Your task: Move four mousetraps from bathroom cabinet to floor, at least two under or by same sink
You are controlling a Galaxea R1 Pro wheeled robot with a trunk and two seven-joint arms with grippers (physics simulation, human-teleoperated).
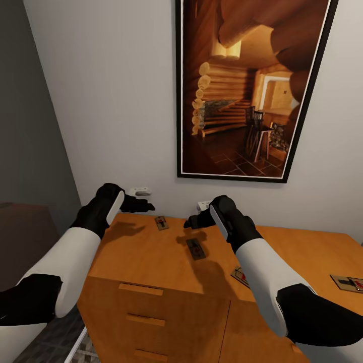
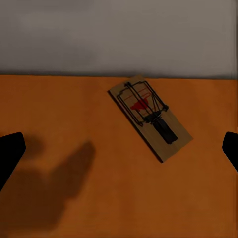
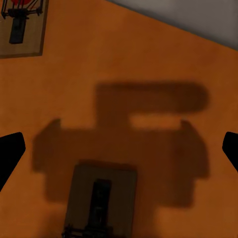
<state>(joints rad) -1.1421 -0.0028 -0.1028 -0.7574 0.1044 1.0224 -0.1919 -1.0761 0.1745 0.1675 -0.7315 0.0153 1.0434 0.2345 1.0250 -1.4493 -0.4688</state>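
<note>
— Where are the mousetraps right now?

— All four lie on top of the cabinet (image 1: 151,262), none on the bathroom floor yet. In the head view, one mousetrap (image 1: 162,222) sits near the back edge at centre frame, a second mousetrap (image 1: 196,248) is just below centre in shadow, a third mousetrap (image 1: 241,277) peeks out beside my right forearm, and the fourth mousetrap (image 1: 348,283) is at the right edge.

— And your pincers?

— Both are released and hold nothing. The left pincer (image 1: 143,205) hovers over the back left of the cabinet top; its wrist view shows the rear trap (image 2: 150,116) lying at a slant between the spread fingertips. The right pincer (image 1: 194,220) hangs above the shaded trap (image 3: 100,201), which sits low in the right wrist frame.

— How would you take it well?

— I judge the boards thin and flat, so I'd come straight down, turn the wrist so the fingers (image 2: 10,153) close across the narrow width, and pinch the wooden edges, not the wire. Too shallow and it may slip out; too deep and the tips scrape the wood.

— The surroundings?

— Smooth orange-brown wood, drawer fronts with bar handles (image 1: 140,289) at lower centre. A pale wall (image 1: 111,101) stands behind, with a framed picture (image 1: 247,91) of a log interior at upper right. Patterned floor (image 1: 55,343) shows at lower left.
</note>
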